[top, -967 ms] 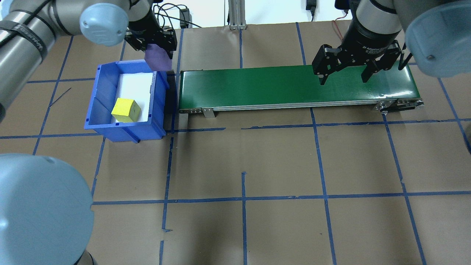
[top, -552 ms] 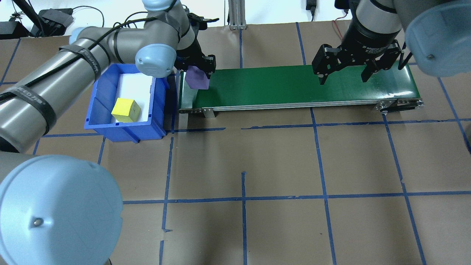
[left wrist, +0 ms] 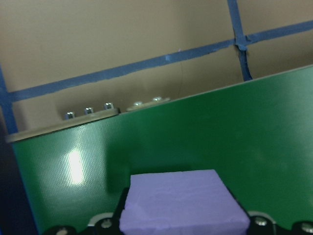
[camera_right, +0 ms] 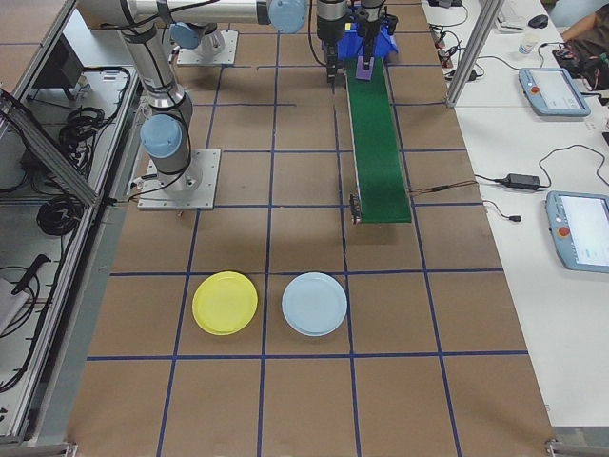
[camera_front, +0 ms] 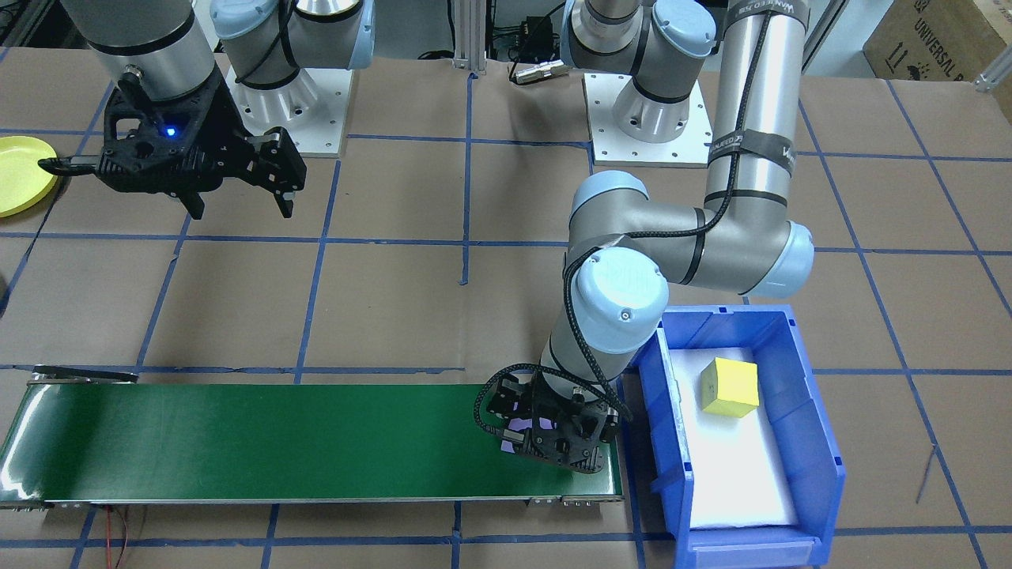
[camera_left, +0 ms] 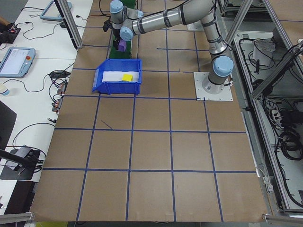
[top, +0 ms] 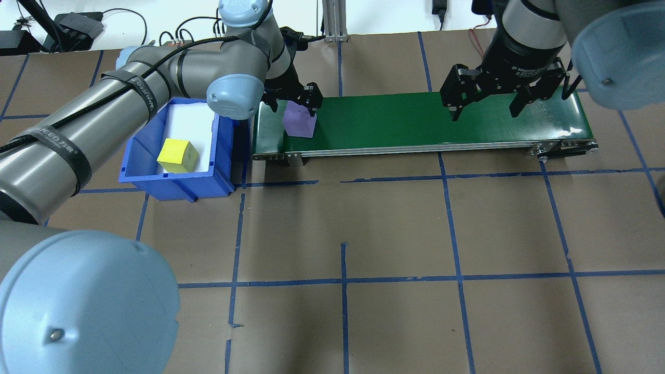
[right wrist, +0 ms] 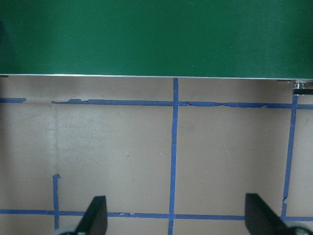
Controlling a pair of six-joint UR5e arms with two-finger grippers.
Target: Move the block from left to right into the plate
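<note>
A purple block (top: pixel 300 121) is at the left end of the green conveyor belt (top: pixel 415 119), with my left gripper (top: pixel 293 106) opening to let it go. The left wrist view shows the block (left wrist: pixel 183 203) between the fingers with green belt beneath; whether it touches the belt I cannot tell. My right gripper (top: pixel 486 113) hangs open and empty above the table beside the belt. Its fingers (right wrist: pixel 95 218) stand wide apart in the right wrist view. The yellow plate (camera_front: pixel 20 174) lies on the table on my right side, also seen as plate (camera_right: pixel 225 303) beyond the belt's end.
A blue bin (top: pixel 140 150) holding a yellow cube (top: pixel 178 155) stands just left of the belt. A light blue plate (camera_right: pixel 314 304) lies beside the yellow one. Brown paper with blue tape lines covers the table.
My left arm carried the purple block rightward from above the bin's far corner to the belt's left end and lowered it. The right gripper stayed put.
</note>
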